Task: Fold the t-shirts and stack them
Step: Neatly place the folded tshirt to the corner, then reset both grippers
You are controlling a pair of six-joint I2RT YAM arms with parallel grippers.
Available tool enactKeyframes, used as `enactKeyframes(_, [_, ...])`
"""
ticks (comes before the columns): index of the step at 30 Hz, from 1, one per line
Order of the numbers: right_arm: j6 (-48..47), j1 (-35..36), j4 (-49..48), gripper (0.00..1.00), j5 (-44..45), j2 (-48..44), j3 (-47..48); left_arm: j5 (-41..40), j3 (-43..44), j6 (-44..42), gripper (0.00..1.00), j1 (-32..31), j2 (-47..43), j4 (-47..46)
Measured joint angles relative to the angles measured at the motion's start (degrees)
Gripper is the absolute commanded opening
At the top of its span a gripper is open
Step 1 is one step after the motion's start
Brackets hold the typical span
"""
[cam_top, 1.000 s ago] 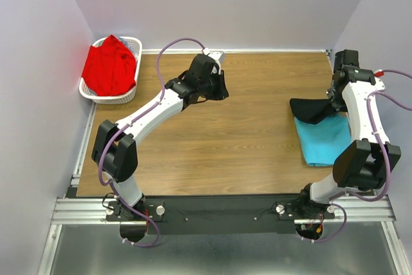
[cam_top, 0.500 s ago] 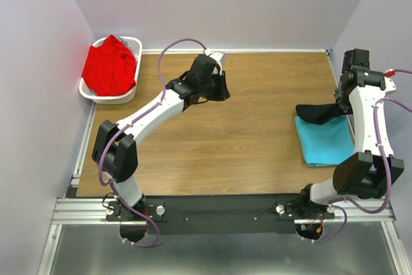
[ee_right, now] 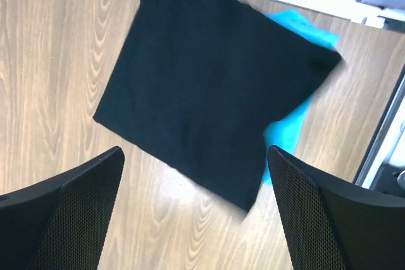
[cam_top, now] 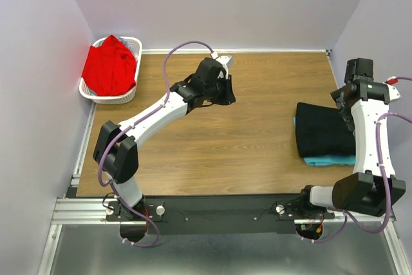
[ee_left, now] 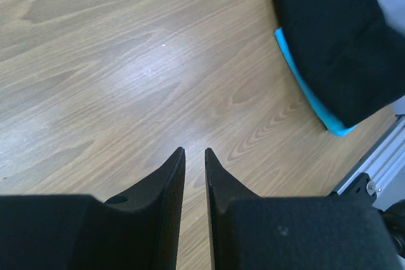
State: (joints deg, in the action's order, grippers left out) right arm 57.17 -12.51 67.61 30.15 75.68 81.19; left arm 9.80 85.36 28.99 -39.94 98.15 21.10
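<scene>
on the left nothing has shifted: the red t-shirt (cam_top: 109, 67) sits heaped and unfolded in the white basket (cam_top: 111, 100) at the far left corner, as it did a second ago. my left hand (ee_left: 194, 151) has drifted a little to the right over the bare middle of the bench (cam_top: 257, 146). its fingers are a narrow slit apart with nothing between them.

the real change is on the right. a second ago my right hand (ee_right: 194, 153) was pinched on the black t-shirt (cam_top: 325, 130), which hung bunched over the far end of the turquoise t-shirt (cam_top: 325, 160). now that hand has sprung wide apart and hangs empty just above. the black shirt lies flat and folded on the turquoise one, covering most of it. only a blue strip shows along the near edge, with a sliver at the left.

i read that as the second shirt placed, so the stack is two high and roughly square. the red one and the blue-grey one under it are still to fetch, fold and add.

count, left to right:
- baskets: one
- red shirts: one, in the basket
- blue-grey shirts: one, under the red
- black shirts: one, top of the stack
- turquoise shirts: one, bottom of the stack
- shirts in all: at least four
- hands: two, both empty
</scene>
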Motion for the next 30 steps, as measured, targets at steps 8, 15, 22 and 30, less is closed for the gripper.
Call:
enactKeyframes(8, [-7.43,-0.04,-3.52,1.00,-5.40,-2.23,-1.22,0.35,0.02,0.00,0.27,-0.68,0.00,-0.07])
enactKeyframes(15, [-13.55,2.60,-17.07,1.00,-19.34,-8.15,-11.04,0.26,-0.02,-0.02,0.27,-0.63,-0.02,-0.20])
enactKeyframes(22, [-14.14,26.80,-28.44,1.00,-20.20,-3.45,-11.15,-2.43,-6.34,0.00,0.28,-0.13,-5.97,-2.21])
enactKeyframes(30, [-14.19,45.59,-41.09,1.00,-18.12,1.70,-16.74,-10.34,-21.22,0.00,0.32,4.70,-22.67,-5.53])
